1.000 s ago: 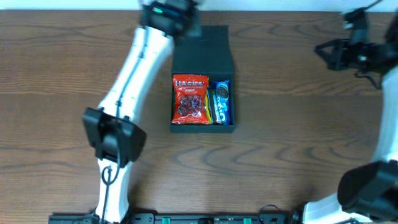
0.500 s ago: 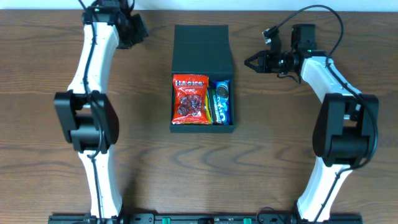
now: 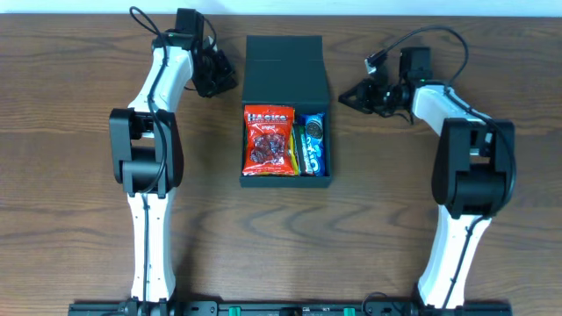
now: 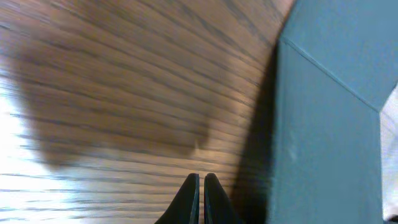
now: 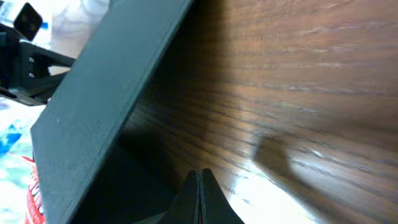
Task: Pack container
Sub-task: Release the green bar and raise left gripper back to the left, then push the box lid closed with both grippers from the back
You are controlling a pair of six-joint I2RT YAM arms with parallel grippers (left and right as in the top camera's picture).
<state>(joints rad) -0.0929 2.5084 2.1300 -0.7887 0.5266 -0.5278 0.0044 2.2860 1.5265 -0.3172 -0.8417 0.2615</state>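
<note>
The dark teal container (image 3: 285, 66) sits at the table's middle back with its flap lid open toward the far edge. Inside lie a red snack packet (image 3: 269, 140), a thin yellow packet and a blue cookie packet (image 3: 314, 145). My left gripper (image 3: 230, 82) is shut and empty, just left of the lid; the lid's side shows in the left wrist view (image 4: 329, 124) to the right of the fingertips (image 4: 201, 179). My right gripper (image 3: 344, 95) is shut and empty, just right of the lid, which slants across the right wrist view (image 5: 106, 99) beside the fingertips (image 5: 199, 174).
The wooden table (image 3: 79, 202) runs to a pale back edge behind the container. Both arms reach in from the front edge and bend toward the container's two sides. A black rail runs along the front edge.
Both arms have swung in toward the container: the left gripper moved from the far left back to the lid's left side, the right gripper moved closer to its right side.
</note>
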